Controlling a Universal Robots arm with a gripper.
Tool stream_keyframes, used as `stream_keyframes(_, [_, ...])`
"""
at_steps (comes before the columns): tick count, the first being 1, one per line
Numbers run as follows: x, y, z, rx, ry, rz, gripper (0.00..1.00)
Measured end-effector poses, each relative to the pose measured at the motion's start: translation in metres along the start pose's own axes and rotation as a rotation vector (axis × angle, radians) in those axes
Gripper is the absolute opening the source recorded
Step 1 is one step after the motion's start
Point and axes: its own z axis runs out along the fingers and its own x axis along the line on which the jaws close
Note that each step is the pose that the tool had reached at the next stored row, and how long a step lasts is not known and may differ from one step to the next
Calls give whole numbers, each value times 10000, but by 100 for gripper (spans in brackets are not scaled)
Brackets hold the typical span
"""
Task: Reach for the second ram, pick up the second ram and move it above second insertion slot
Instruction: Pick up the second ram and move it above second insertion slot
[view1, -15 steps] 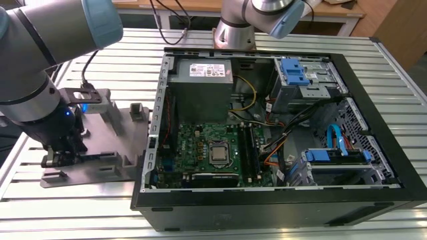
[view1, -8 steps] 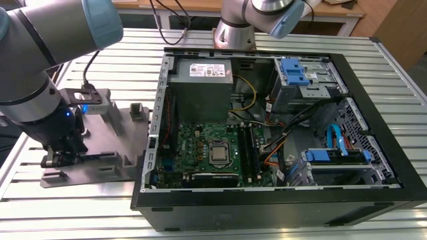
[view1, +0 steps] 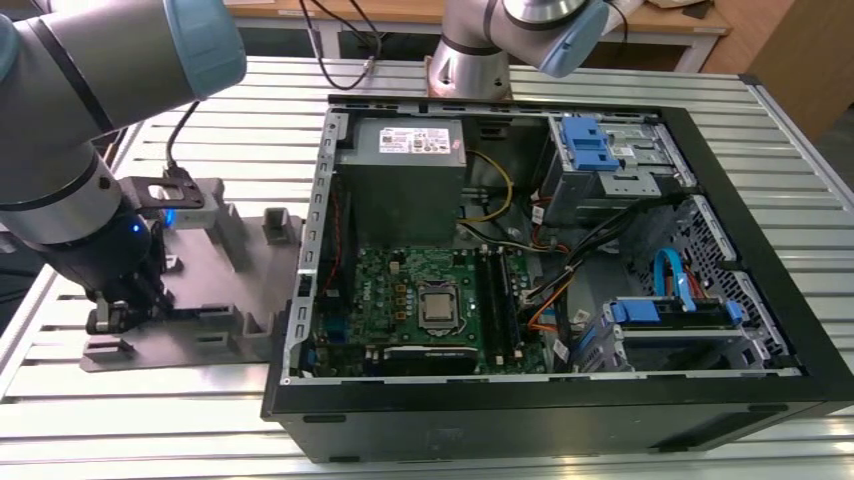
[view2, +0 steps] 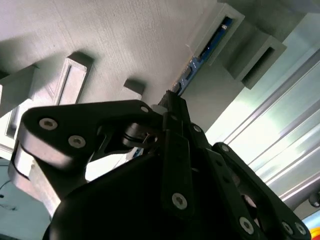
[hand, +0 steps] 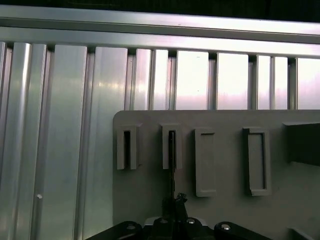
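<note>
Arm: in the exterior view the arm reaches down at that view's left, with the gripper (view1: 118, 310) low over a grey holder plate (view1: 214, 250).
Fingers: drawn close together, with the thin edge of the second ram (hand: 171, 170) between them in the first wrist view; the gripper (hand: 173, 202) meets the stick at its near end.
Second ram: a thin blue-green board (view2: 187, 75) standing on edge in the narrow raised slots of the holder plate (view2: 125, 40). One end sits in a slotted block and the other end is at the gripper (view2: 170, 102).
Holder plate: flat grey plate (hand: 150, 200) with several upright slotted blocks, lying on the surface (hand: 60, 125).
Surface: ribbed aluminium slats (view1: 160, 420) carrying both the plate and the computer case (view1: 561, 420).
Computer case: black, open on its side, just beside the plate toward the exterior view's right.
Motherboard: green board (view1: 400, 280) inside the case, with the CPU socket (view1: 438, 306) near its middle and long dark memory slots (view1: 494, 295) just beside the socket, well apart from the gripper.
</note>
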Motion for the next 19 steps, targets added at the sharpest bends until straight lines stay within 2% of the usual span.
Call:
stream_keyframes(16, [0, -2, -2, 2, -1, 0, 9])
stream_keyframes(19, [-1, -1, -26, 0, 0, 0, 9])
